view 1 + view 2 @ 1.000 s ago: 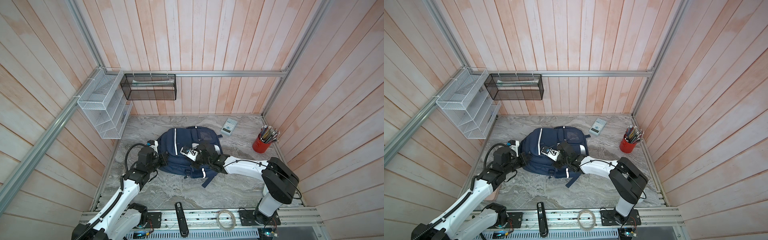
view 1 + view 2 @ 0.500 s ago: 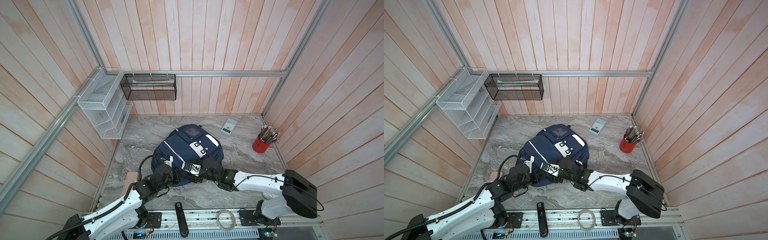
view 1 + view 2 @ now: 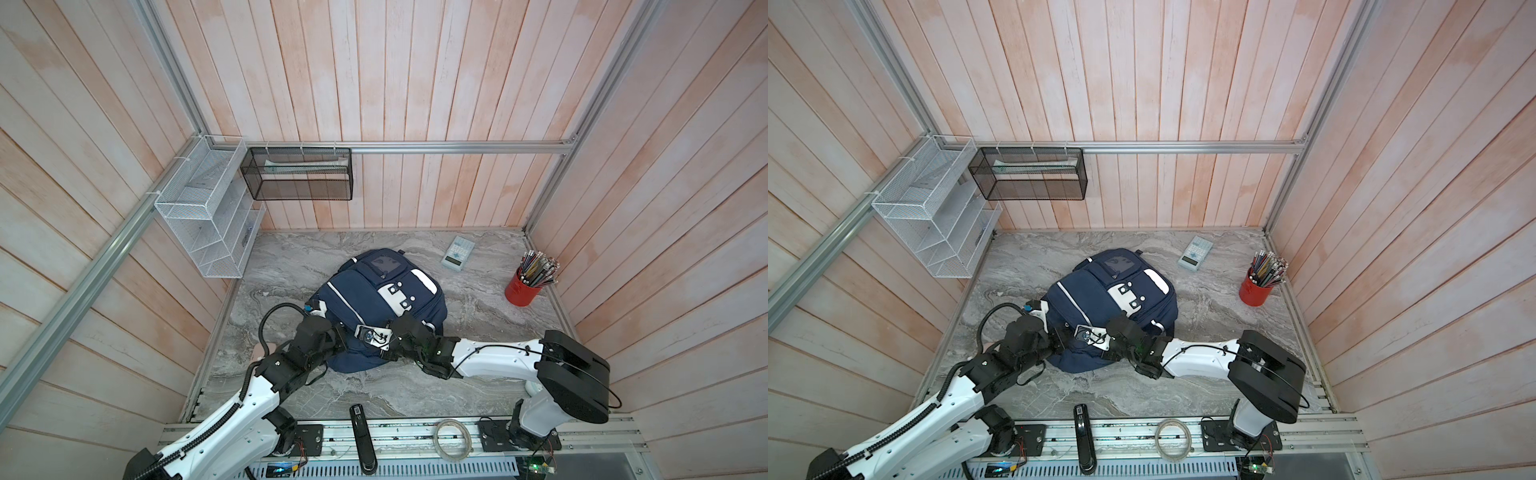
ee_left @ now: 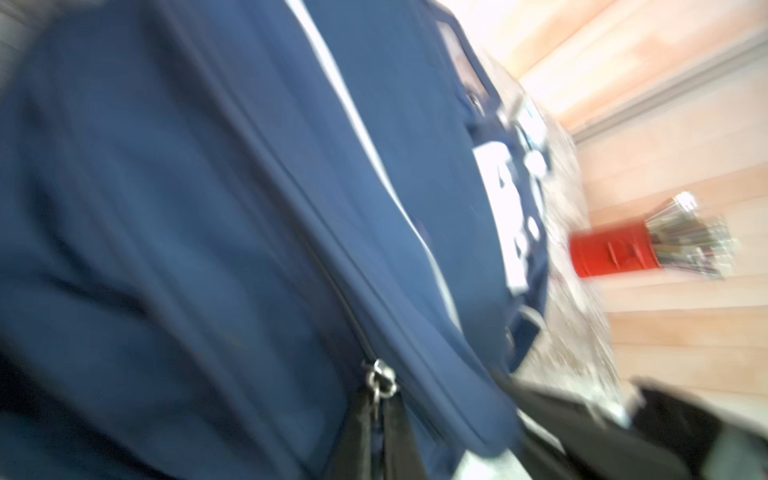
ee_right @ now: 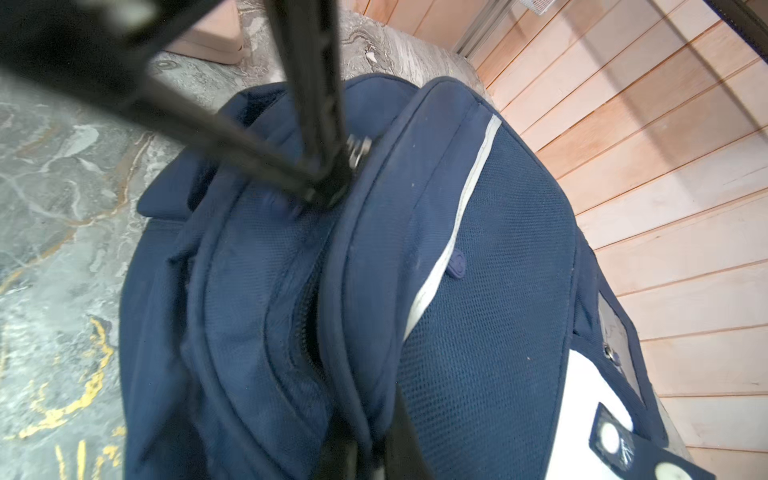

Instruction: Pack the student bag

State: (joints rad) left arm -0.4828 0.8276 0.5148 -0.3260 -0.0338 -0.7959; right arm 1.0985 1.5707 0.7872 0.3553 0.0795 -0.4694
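The student bag [image 3: 374, 299] lies well apart from the red pencil cup [image 3: 521, 291]. At its end farthest from the cup, the left gripper [image 4: 378, 401] pinches a zip pull [image 4: 379, 380]; the right gripper [image 5: 365, 453] clamps the fabric, seemingly bracing it.

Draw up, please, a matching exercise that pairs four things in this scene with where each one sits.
Things:
1. student bag
2. calculator
3. red cup of pencils
4. black mesh basket

Places:
A. hung on the back wall, above the table
B. standing on the table, beside the right wall
C. middle of the table
D. lying flat on the table, close to the back wall

Pairs: 1-C, 2-D, 3-B, 4-A.
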